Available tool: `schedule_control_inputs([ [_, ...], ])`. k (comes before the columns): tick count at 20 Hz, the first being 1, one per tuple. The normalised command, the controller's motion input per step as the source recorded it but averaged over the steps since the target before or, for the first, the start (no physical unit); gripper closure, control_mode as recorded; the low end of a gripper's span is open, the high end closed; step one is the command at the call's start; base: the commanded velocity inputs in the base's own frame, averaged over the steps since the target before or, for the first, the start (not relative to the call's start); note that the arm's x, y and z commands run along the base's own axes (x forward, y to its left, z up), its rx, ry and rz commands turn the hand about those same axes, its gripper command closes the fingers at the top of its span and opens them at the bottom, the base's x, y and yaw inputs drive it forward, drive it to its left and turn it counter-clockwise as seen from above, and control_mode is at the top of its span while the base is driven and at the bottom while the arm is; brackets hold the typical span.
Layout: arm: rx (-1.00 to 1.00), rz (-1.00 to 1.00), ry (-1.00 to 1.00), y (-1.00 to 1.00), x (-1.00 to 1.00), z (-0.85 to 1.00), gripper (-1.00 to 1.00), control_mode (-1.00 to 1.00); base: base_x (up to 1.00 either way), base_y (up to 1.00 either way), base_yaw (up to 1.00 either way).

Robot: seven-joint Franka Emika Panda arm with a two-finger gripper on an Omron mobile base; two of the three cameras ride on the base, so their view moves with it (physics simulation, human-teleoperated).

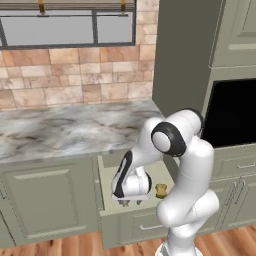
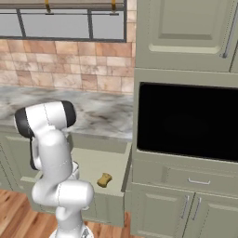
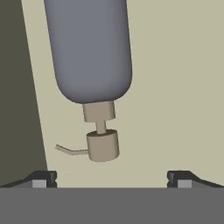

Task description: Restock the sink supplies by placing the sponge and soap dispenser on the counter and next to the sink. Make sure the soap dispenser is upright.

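Soap dispenser [image 3: 89, 52] lying in drawer [image 1: 107, 192]; pump toward open claw [image 3: 111, 177]

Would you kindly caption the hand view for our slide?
Open end effector poised over the grey soap dispenser lying on the drawer floor.

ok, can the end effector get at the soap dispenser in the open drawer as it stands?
Probably yes. The end effector hangs open just over the soap dispenser, which lies flat on the drawer floor, with nothing between them. The sponge sits well aside.
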Motion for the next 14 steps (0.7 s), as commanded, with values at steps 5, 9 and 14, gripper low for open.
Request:
schedule_control_inputs([
  [5, 0.0, 0.0, -0.01, 0.07, 0.22, -0.11, -1.0, -1.0, 0.0, 0.0, 0.0],
  [9, 0.0, 0.0, 0.0, 0.11, 0.26, -0.04, -1.0, -1.0, 0.0, 0.0, 0.0],
  [14, 0.0, 0.0, 0.0, 0.13, 0.21, -0.09, -1.0, -1.0, 0.0, 0.0, 0.0],
])
